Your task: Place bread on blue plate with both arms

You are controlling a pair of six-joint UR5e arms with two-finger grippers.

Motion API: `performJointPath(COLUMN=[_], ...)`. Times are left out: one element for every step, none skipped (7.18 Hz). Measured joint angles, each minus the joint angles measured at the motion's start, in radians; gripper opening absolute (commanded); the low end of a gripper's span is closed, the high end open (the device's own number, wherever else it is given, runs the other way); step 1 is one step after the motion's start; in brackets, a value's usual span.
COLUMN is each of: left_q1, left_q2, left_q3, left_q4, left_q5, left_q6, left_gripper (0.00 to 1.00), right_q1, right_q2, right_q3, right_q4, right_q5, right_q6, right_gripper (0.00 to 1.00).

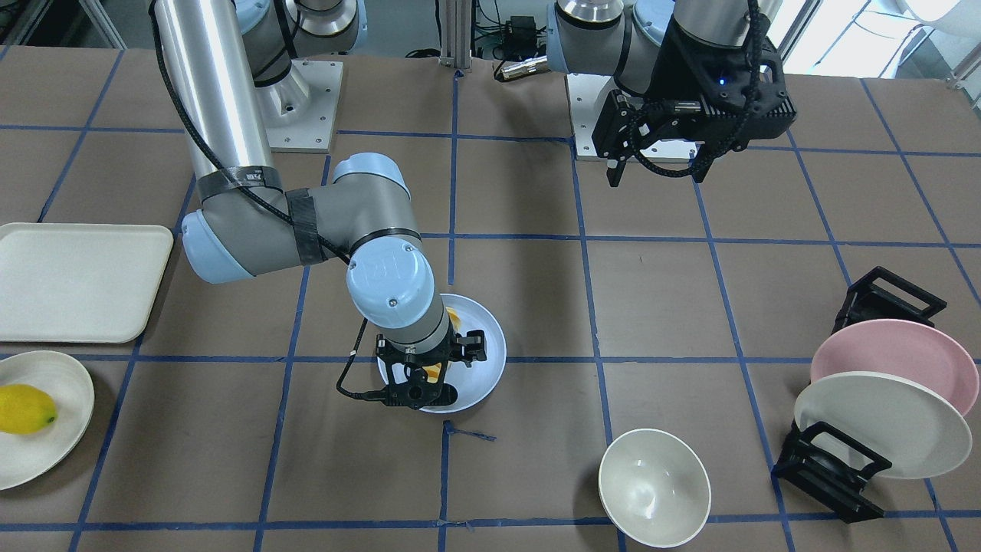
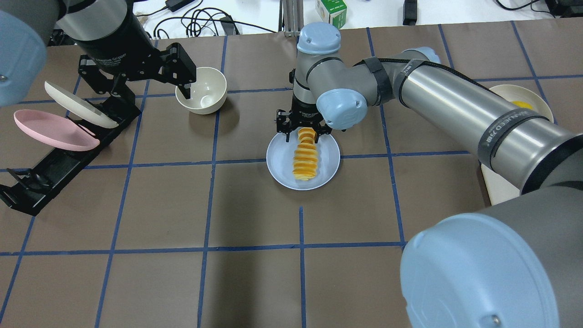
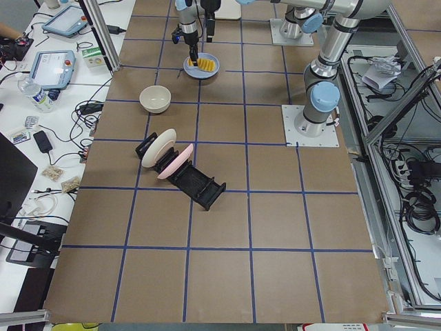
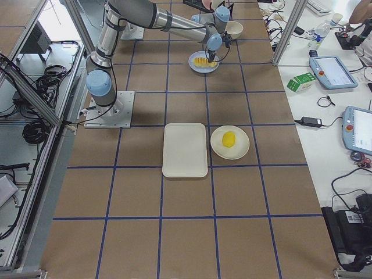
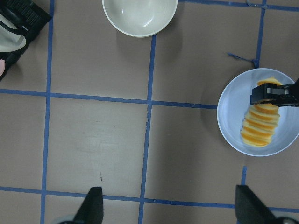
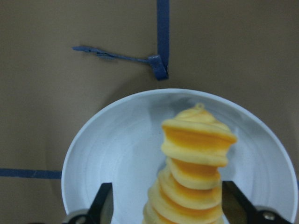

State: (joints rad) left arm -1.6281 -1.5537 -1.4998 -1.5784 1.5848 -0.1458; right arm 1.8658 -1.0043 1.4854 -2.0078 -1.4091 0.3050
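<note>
The bread (image 2: pixel 304 157), a yellow loaf with orange-topped slices, lies on the blue plate (image 2: pixel 280 161) at the table's middle. My right gripper (image 2: pixel 304 134) hangs over the loaf's far end, open, a finger on each side. In the right wrist view the right finger is against the bread's edge and the left one stands apart above the plate (image 6: pixel 117 149). My left gripper (image 2: pixel 148 93) is open and empty, held high, well away from the bowl. In the left wrist view (image 5: pixel 170 210) it is wide open, with the plate (image 5: pixel 229 116) off to one side.
A cream bowl (image 2: pixel 201 89) stands on the table. A black rack (image 2: pixel 54 168) holds a pink plate (image 2: pixel 54 130) and a cream-white plate (image 2: pixel 77 104). A cream tray (image 1: pixel 77 280) and a lemon (image 1: pixel 25 408) on a cream plate lie on the right arm's side.
</note>
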Motion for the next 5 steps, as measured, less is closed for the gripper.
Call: performJointPath(left_q1=[0.0, -0.001, -0.001, -0.001, -0.001], left_q2=[0.001, 0.002, 0.003, 0.004, 0.006], left_q3=[0.0, 0.0, 0.0, 0.0, 0.0], left_q4=[0.0, -0.001, -0.001, 0.0, 0.0], left_q5=[0.0, 0.0, -0.001, -0.002, -0.002], left_q6=[0.0, 0.0, 0.0, 0.0, 0.0], left_gripper=[1.0, 1.0, 1.0, 1.0, 1.0], right_q1=[-0.003, -0.011, -0.036, -0.084, -0.151], right_q2=[-0.023, -0.043, -0.076, -0.121, -0.171], right_q3=[-0.001, -0.001, 0.004, 0.01, 0.011], right_q4=[0.008, 0.018, 0.034, 0.076, 0.148], right_q5=[-0.005, -0.011, -0.015, -0.017, -0.03], right_q6=[0.001, 0.002, -0.001, -0.026, -0.094], right_gripper=[1.0, 1.0, 1.0, 1.0, 1.0])
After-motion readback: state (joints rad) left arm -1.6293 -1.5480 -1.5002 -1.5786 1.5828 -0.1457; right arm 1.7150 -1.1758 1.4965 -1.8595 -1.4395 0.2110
